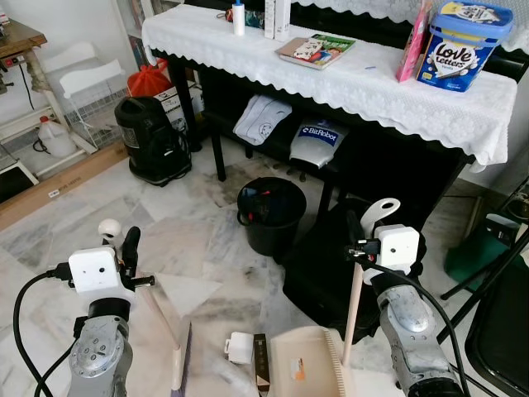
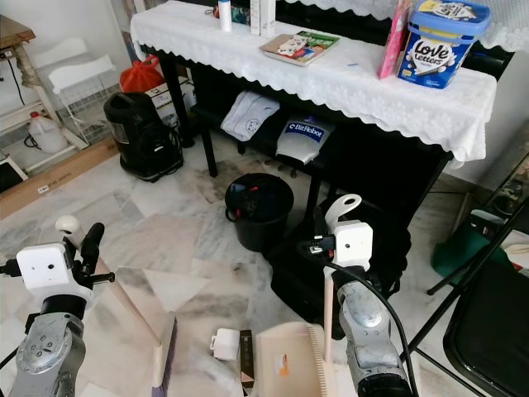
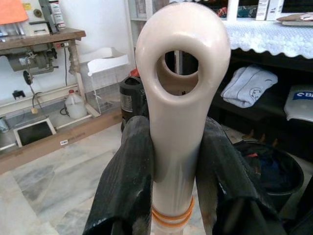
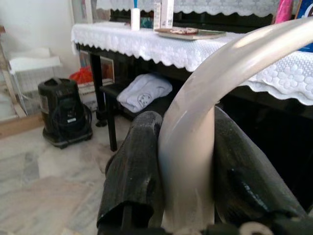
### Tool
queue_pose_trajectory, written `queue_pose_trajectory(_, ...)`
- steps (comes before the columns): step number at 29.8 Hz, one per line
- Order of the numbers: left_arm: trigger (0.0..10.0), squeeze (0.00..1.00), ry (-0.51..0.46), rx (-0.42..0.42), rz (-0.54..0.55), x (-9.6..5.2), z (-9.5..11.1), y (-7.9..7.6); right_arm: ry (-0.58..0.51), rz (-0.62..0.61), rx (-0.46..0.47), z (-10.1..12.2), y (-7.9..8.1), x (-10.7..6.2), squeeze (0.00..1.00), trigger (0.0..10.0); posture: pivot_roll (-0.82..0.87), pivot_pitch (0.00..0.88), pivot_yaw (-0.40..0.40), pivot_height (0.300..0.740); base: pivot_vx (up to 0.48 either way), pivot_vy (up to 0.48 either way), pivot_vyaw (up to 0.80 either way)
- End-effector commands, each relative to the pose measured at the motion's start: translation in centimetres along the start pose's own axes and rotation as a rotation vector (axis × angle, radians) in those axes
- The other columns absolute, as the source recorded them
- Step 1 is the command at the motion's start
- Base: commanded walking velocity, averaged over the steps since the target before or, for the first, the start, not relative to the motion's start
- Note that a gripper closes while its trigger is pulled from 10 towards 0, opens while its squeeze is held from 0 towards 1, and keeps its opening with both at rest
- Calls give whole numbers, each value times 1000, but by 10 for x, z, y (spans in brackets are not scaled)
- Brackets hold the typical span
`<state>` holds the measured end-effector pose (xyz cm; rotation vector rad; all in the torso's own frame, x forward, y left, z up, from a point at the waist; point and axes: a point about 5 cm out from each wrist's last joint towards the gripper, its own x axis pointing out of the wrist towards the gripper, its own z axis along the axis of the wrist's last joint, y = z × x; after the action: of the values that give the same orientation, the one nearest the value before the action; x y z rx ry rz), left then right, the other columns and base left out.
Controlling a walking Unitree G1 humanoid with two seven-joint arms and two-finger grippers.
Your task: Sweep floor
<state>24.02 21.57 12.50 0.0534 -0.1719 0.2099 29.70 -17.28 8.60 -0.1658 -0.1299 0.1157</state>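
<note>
My left gripper is shut on the cream broom handle, just under its looped end. The handle slants down to the broom head, which rests on the marble floor at the bottom of the left eye view. My right gripper is shut on the upright handle of the beige dustpan, which lies flat on the floor between the arms. A small white object and a dark brown piece lie on the floor at the dustpan's left edge, between it and the broom head.
A black waste bin stands ahead, with a black bag beside it. Behind them is a table with a white lace cloth. A black appliance stands at the left and a folding chair at the right.
</note>
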Motion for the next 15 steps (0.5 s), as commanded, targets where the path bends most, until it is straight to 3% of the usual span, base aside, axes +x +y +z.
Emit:
queue_pose_trajectory(1,10000,0,-29,10,-9,3,8,2,2,4,-30,-5,0,-3,0,10000,-18,145,47,740,0,0,0)
queue_pose_trajectory(8,10000,0,-17,20,-25,1,7,6,11,17,-113,-12,-1,-5,0,10000,-8,172,66,740,0,0,0)
queue_pose_trajectory(15,10000,0,-21,18,-32,2,10,7,7,6,-134,-15,0,1,0,10000,4,187,77,740,0,0,0)
